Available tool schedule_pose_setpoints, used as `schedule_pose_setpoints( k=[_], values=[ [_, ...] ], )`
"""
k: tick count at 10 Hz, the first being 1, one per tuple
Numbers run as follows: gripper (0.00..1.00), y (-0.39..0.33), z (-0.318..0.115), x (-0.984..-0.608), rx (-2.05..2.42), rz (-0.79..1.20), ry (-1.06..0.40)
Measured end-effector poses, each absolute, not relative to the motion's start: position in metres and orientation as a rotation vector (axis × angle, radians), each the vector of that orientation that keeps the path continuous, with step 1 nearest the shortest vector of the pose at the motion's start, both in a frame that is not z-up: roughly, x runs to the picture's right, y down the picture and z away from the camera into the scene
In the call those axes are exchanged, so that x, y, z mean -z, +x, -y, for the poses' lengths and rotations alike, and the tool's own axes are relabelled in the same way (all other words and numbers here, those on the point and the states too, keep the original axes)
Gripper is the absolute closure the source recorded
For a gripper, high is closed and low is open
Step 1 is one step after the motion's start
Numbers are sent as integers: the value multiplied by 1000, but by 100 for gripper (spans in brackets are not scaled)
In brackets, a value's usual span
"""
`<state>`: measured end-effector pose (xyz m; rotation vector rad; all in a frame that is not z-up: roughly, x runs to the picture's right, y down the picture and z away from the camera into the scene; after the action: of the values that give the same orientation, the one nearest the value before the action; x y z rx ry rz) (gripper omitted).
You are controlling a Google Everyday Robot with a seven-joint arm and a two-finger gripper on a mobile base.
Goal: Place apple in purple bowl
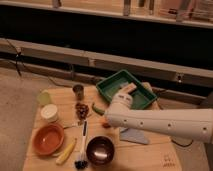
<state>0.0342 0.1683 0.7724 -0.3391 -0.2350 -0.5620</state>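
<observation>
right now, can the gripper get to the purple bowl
Probably yes. The gripper is at the arm's tip, mid-table, just behind the purple bowl, with only bare table between them. The brush lies beside the bowl, out of the way.

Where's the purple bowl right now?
Camera view: the purple bowl sits near the table's front edge, just right of the brush, with the orange bowl further left. The hand is behind it, low beside the green vegetable.

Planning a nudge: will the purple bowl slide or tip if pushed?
The purple bowl looks glossy, so probably slides easily on the wooden table. Low and wide, it likely won't tip. The gripper sits behind it, mid-table.
</observation>
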Motion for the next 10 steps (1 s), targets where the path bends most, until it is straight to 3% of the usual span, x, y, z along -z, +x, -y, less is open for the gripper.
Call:
schedule_pose_setpoints(
  k=[1, 2, 10],
  values=[
    [22, 24, -165, -771, 609, 278, -352],
    [20, 20, -165, -770, 627, 295, -361],
    [20, 27, -170, -802, 659, 303, -432]
  ],
)
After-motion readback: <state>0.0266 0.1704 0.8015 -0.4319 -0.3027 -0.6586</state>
